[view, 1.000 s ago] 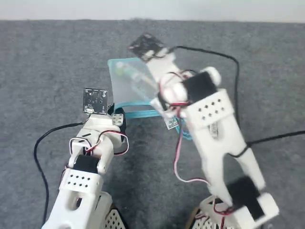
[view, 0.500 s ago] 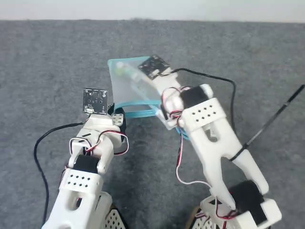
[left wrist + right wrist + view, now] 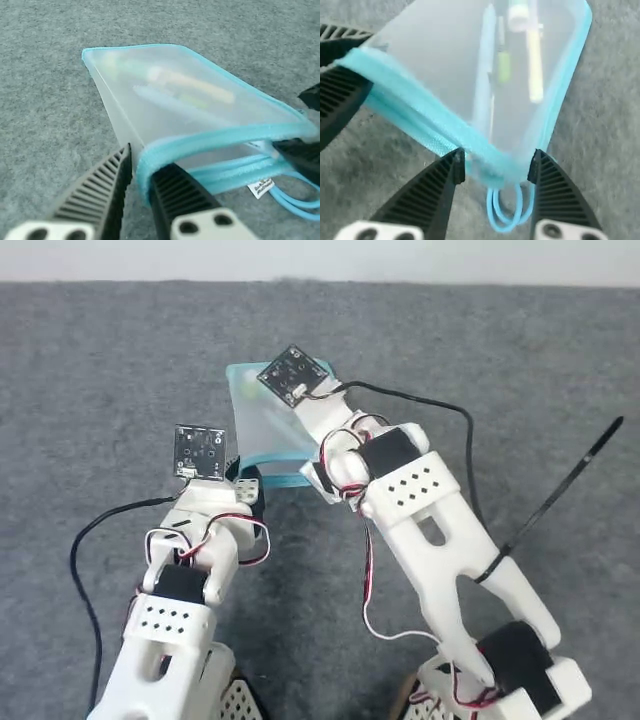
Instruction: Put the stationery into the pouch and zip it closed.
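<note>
Two arms stood in the high view over a grey, felt-like table [image 3: 100,360], the left arm at the lower left of the frame and the right arm at the lower right. Both reached to the pouch [image 3: 262,425], which lay a little above and left of the frame's centre. The pouch was translucent with a blue zip band along its near edge, and the stationery [image 3: 192,86] lay inside it: a pale yellowish pen, a blue pen beside it and a short green piece between them, all seen through the wall. The left gripper [image 3: 143,162] was clenched on the pouch, its two ribbed black fingers [image 3: 107,200] pressed on either side of the zip band at one end of that edge. At the other end the right gripper [image 3: 496,161] was partly open, one finger on each side of the pouch's corner, and I could not tell whether the fingers touched the fabric. A blue cord loop [image 3: 505,212] hung from that corner between the right gripper's fingers, and a white label [image 3: 260,186] hung just beside the cord. In the high view a thin black strap [image 3: 565,490] stuck out from the right arm toward the right edge of the frame, and a black cable [image 3: 430,405] arched from the wrist down along the arm.
</note>
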Controlling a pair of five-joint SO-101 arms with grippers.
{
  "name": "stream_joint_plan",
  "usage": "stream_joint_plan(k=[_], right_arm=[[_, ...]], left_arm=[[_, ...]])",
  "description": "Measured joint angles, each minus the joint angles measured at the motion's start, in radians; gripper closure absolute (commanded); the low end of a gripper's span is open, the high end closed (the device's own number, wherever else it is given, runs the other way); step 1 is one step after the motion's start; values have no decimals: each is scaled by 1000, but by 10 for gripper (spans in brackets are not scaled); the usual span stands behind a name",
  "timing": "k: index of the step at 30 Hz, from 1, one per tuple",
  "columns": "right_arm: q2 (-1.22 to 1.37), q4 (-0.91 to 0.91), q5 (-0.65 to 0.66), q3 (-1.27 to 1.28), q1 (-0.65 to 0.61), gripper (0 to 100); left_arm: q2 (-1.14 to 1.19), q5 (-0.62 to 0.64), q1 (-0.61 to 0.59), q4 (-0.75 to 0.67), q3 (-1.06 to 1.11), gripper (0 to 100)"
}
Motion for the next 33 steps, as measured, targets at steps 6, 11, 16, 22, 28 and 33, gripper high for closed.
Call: stream_joint_plan(k=[6, 11, 16, 22, 28, 33], right_arm=[[-121, 109, 0, 2, 160, 801], [-256, 276, 6, 25, 311, 801], [-249, 252, 72, 201, 460, 801], [-114, -5, 89, 367, 559, 801], [46, -147, 91, 370, 560, 801], [138, -216, 92, 370, 559, 801]], left_arm=[[0, 0, 0, 0, 0, 988], [0, 0, 0, 0, 0, 988], [0, 0, 0, 0, 0, 988], [0, 0, 0, 0, 0, 988], [0, 0, 0, 0, 0, 988], [0, 0, 0, 0, 0, 988]])
